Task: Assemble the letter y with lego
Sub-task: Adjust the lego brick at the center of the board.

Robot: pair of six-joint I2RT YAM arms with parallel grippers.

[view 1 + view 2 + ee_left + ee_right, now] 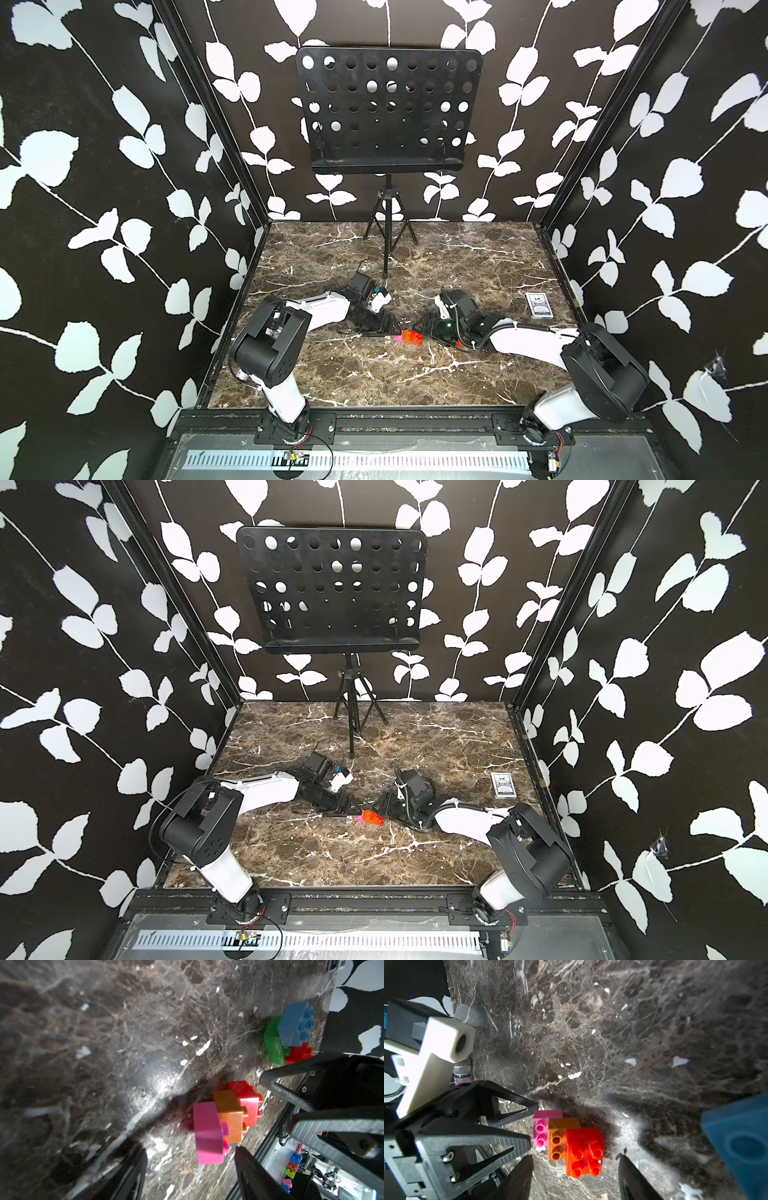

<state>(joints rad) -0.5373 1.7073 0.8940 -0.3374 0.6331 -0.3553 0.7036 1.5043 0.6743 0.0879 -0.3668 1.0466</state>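
Fingers (251, 1169) of our left gripper (190, 1148) and right gripper (575, 1156) stand apart, either side of the pink-orange-red stack (228, 1113) on the table (104, 1043); our blue-green-red piece (291, 1030) lies near that stack.

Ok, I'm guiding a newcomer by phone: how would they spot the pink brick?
On the brown marble table, find the left gripper, at mid-table; three joined bricks lie in a short row at its tip. The pink brick is the end piece nearest it, beside the orange brick: the row's only pink piece.
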